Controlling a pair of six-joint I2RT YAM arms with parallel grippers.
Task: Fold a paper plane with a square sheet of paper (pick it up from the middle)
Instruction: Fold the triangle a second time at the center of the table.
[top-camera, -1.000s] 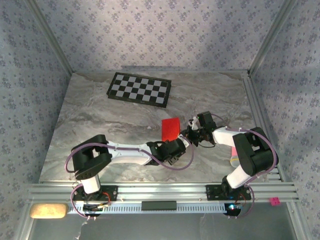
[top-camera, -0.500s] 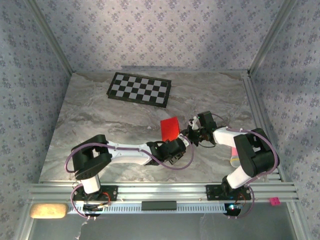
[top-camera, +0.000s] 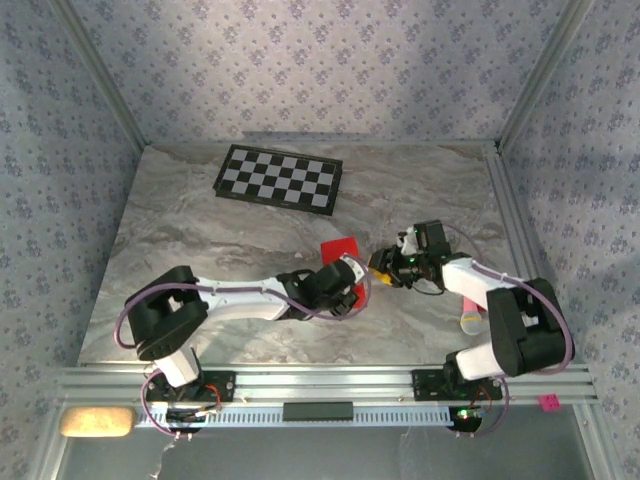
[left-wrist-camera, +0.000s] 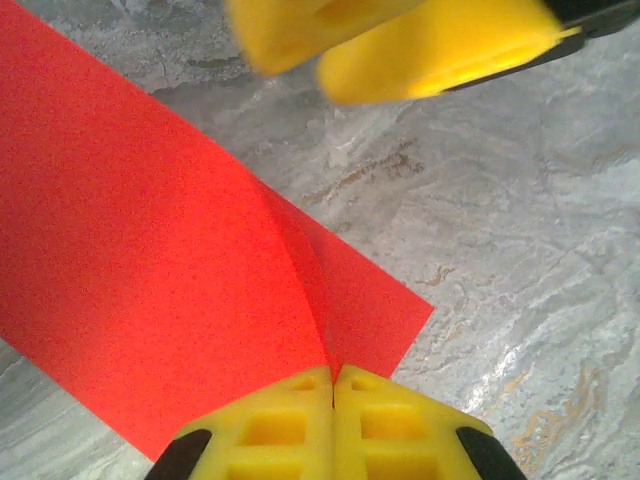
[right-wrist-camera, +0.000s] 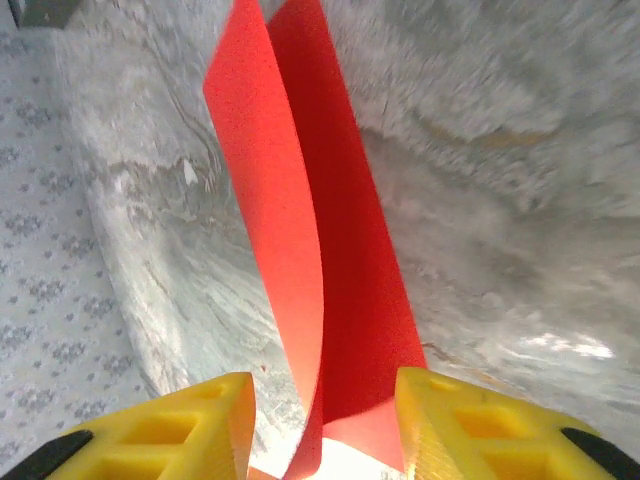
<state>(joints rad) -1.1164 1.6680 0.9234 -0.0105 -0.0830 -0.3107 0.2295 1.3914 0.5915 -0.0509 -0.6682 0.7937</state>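
The left tool (left-wrist-camera: 333, 385) is closed, its two yellow fingers (left-wrist-camera: 275, 425) pressed flat together and pinching the near edge of the square sheet of paper (left-wrist-camera: 150, 270); a soft crease runs up the red sheet from the pinch point, and to the right of it a pointed corner of the sheet lies against the grey marbled bench (left-wrist-camera: 520, 250); the right tool (right-wrist-camera: 320, 420) is open, its yellow fingers (right-wrist-camera: 200, 420) standing apart with the sheet (right-wrist-camera: 330, 250) rising between them, curled so that two red layers face each other; whether either finger touches the paper there cannot be told; from the top external view the left tool (top-camera: 350, 278) and the right tool (top-camera: 385, 264) meet near the middle of the bench (top-camera: 200, 250), close together, with the sheet (top-camera: 340, 248) just beyond the left one and lifted at its near side; the black-and-white checkerboard (top-camera: 278, 178) lies well apart toward the far left.
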